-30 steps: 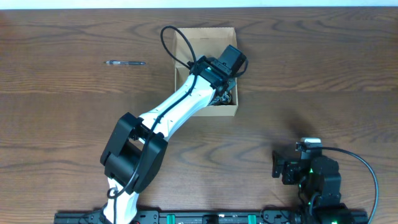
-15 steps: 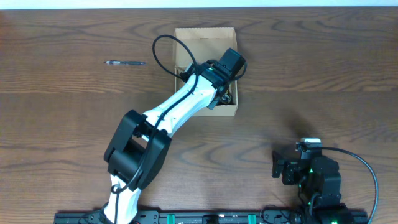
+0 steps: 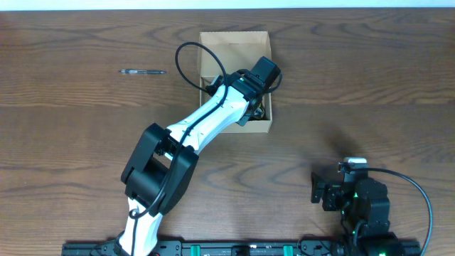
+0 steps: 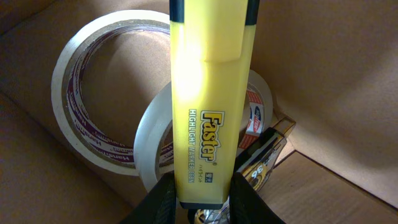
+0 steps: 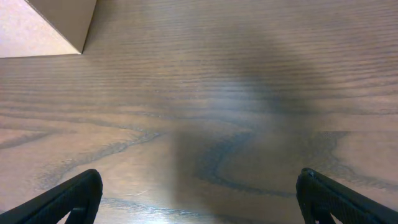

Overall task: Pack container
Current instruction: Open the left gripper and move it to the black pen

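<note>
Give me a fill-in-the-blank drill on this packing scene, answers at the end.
The left end effector grips a yellow plastic highlighter branded ____.
It hangs ____ the tan cardboard box, above pale rolls of tape.
The right end effector holds its jaws ____ over the brown wooden table.
Answers: Faster; inside; open.

The big brown wooden table (image 3: 355, 85) has wavy dark lines in its wood. A small tan cardboard box (image 3: 234, 44) sits on it, close to the far edge and a bit left of the middle. Its top is open. A thin dark pen (image 3: 142, 72) lies flat on the table, left of the box and well apart from it. It lies pointing left and right. A long black bar (image 3: 249, 249) runs along the near edge.
</note>
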